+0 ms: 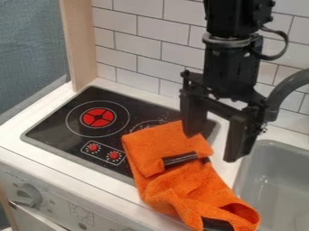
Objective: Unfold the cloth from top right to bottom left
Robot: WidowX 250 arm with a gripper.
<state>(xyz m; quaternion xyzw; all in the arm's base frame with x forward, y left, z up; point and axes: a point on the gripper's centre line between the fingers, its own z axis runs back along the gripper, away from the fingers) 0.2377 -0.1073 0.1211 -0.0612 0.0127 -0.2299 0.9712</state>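
The cooktop (51, 128) is set in the countertop (60, 164), one burner (98, 117) on its left, another (145, 125) on its right, partly behind the cloth (154, 144). Two dials (93, 147) lie at its front, left of the cloth. The cloth lies over the cooktop's right front part and runs off it to the front right, near the sink (265, 180), which is right of the cooktop. The gripper (212, 146) hangs at the cooktop's right end. Behind the cooktop stands the tiled wall (138, 49); before it, below the countertop, a control knob (27, 195)
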